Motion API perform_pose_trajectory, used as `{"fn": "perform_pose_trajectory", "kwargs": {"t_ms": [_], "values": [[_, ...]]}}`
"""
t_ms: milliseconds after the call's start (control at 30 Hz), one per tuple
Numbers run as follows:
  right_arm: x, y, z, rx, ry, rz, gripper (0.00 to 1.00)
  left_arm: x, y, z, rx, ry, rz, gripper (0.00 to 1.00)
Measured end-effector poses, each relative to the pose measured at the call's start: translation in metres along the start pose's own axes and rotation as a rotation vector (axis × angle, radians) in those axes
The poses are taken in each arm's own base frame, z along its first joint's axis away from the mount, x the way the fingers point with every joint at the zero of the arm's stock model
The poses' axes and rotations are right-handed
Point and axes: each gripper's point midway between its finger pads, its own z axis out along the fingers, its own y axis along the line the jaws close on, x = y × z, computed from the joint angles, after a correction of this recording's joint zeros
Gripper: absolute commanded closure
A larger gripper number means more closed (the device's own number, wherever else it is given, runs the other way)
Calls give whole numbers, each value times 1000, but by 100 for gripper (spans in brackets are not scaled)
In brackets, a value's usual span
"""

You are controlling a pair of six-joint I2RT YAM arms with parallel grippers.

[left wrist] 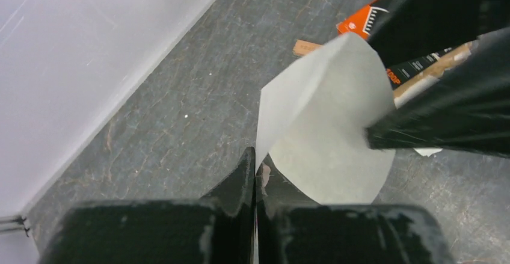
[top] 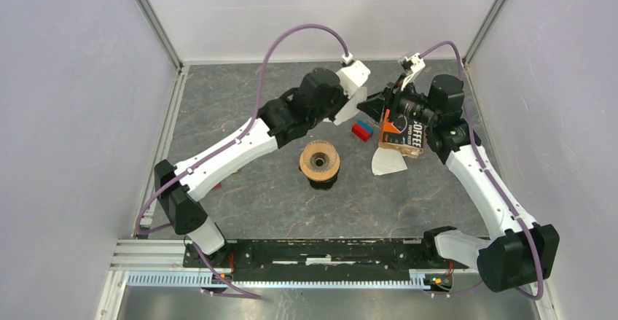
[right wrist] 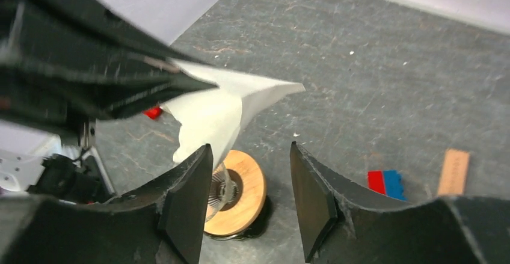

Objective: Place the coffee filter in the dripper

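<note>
Left fingers [left wrist: 242, 180] pinched on coffee filter [left wrist: 325, 125] | right fingers [right wrist: 191, 183] half open

my left arm [top: 233, 149] and right arm [top: 484, 181] wear white shells over black joints, each trailing a purple cable [top: 312, 26]; the left gripper [left wrist: 255, 159] and right gripper [right wrist: 249, 156] have glossy black, scuffed wedge fingers [right wrist: 186, 210].

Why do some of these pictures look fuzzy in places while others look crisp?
Top external: evenly lit, sharp throughout. Left wrist: the coffee filter is crisp, the right end effector beside it soft. Right wrist: the left end effector looms blurred; the dripper is clearer.
</note>
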Motion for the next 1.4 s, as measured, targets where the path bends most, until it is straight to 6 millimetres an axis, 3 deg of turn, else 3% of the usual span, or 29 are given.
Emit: {"fn": "perform_pose_trajectory", "kwargs": {"t_ms": [133,267,333,433,600,767,967,1400], "values": [[-8,2,-3,-10,5,-109,39,-2,18,0,-8,3,-105,98],[-10,12,-9,-51,31,-266,35,7,18,1,12,34,-176,98],[-10,28,-10,-81,48,-404,32,10,15,0,25,48,-205,98],[-7,68,-16,-186,52,-601,31,14,12,-1,33,64,-234,98],[-19,106,-27,-287,9,-866,30,7,6,-3,58,62,-307,98],[9,128,-19,-384,74,-1033,32,3,-1,-2,82,62,-368,98],[44,134,-10,-401,198,-1172,35,6,-9,0,105,84,-417,98],[67,115,12,-218,376,-1387,37,3,-10,4,87,89,-504,98]]}}
